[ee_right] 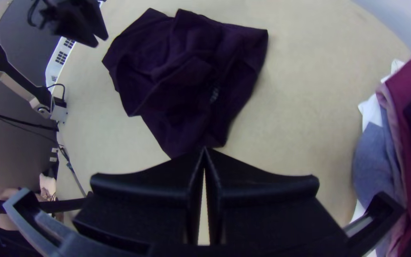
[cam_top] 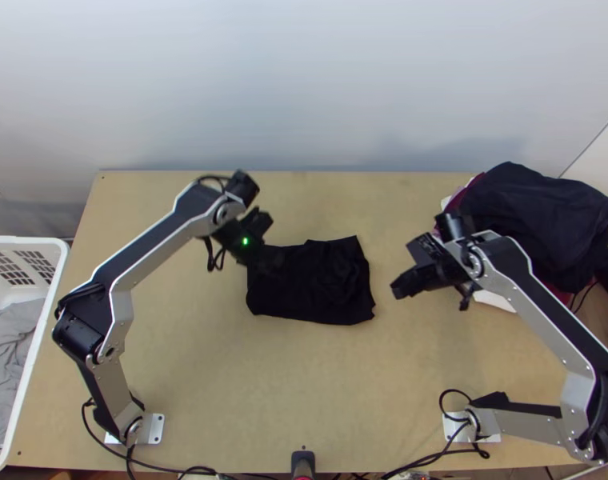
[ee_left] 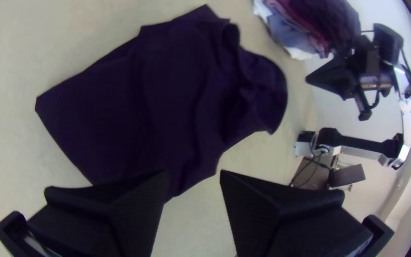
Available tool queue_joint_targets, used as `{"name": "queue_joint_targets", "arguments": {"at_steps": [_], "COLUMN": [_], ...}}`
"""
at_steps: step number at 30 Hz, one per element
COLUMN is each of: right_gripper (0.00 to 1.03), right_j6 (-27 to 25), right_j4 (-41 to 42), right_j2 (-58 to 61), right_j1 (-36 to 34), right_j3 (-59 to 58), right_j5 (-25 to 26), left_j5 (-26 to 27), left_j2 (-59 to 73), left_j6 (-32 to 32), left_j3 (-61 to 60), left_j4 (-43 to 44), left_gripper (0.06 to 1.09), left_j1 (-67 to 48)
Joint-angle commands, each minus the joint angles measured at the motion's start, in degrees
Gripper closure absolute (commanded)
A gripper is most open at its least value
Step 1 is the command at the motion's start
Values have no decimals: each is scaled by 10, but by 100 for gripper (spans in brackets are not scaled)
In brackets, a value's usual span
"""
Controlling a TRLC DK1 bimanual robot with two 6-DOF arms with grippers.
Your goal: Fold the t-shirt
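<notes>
If the top view is read as a clock with the black t-shirt at its hub, the left gripper sits at 10 o'clock, over that edge of the cloth; contact hard to judge. Left wrist view: its fingers stand wide apart, nothing held. Right gripper at 3 o'clock, just beside the cloth, tips meeting, nothing pinched. Shirt flat on the wooden table, folded into a compact, roughly oblong piece, rumpled toward 3 o'clock. Heap of clothes, black over maroon, between 2 and 3 o'clock. White basket between 8 and 9 o'clock, grey cloth bunched inside
</notes>
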Motion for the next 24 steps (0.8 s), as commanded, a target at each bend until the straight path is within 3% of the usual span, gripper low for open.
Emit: {"name": "queue_joint_targets", "arguments": {"at_steps": [1, 6, 10, 12, 18, 24], "right_gripper": [100, 100, 100, 100, 100, 100], "right_j6": [18, 56, 71, 72, 127, 135], "right_j4": [55, 59, 61, 61, 104, 118], "right_j2": [50, 110, 172, 200, 267, 279], "right_j1": [56, 60, 65, 72, 84, 99], "right_j3": [37, 144, 214, 231, 212, 176], "right_j5": [-3, -46, -93, -99, -136, -137], "left_j5": [-56, -76, -147, -155, -168, -174], "left_j2": [-41, -13, 2, 7, 9, 15], "left_j6": [-19, -56, -64, -73, -71, -73], "left_j3": [-155, -179, -212, -217, -223, -218], "left_j4": [103, 153, 198, 202, 204, 205], "left_gripper": [60, 60, 60, 60, 65, 65], "left_j1": [7, -13, -42, -50, -50, -47]}}
